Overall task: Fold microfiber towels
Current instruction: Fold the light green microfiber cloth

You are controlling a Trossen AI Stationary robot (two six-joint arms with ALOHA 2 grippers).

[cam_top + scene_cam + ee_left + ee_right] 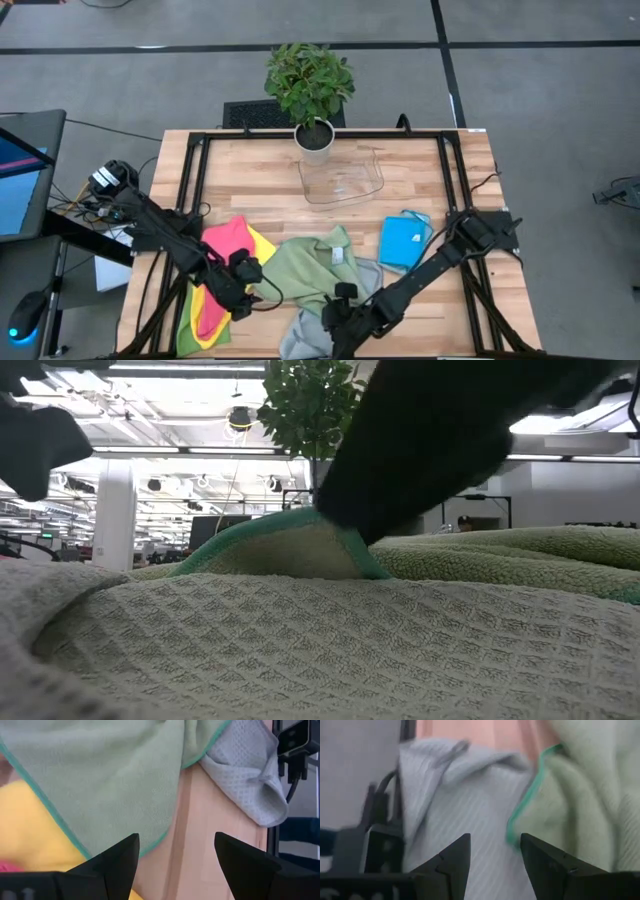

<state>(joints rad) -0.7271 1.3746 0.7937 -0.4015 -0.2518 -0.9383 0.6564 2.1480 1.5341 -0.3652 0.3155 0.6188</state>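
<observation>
Most of the folding looks undone. In the high view one bright blue microfiber towel [402, 242] lies right of centre as a neat flat rectangle, apparently already folded, near the right arm. The rest sit loose in the lower middle of the frame: a pale green towel with teal edging [315, 268] spread crumpled at centre, a light grey waffle-weave cloth [305, 335] bunched at the bottom edge, and, lower left, a pink towel [228, 238] lying over a yellow one [262, 242], with a further green strip [183, 322] beside them.

The left gripper [243, 285] hovers low at the left edge of the green towel; in its wrist view its fingers are spread, nothing between them, over bare wood beside the teal hem. The right gripper [343, 308] sits at the bottom centre where grey and green cloth meet; its wrist view shows the fingers parted and empty above the grey towel.

A clear plastic tray [343, 181] and a potted green plant [311, 85] stand in the upper centre.

A small white tag [337, 256] shows on the green towel, but its print is too small to read; no other writing is legible.
</observation>
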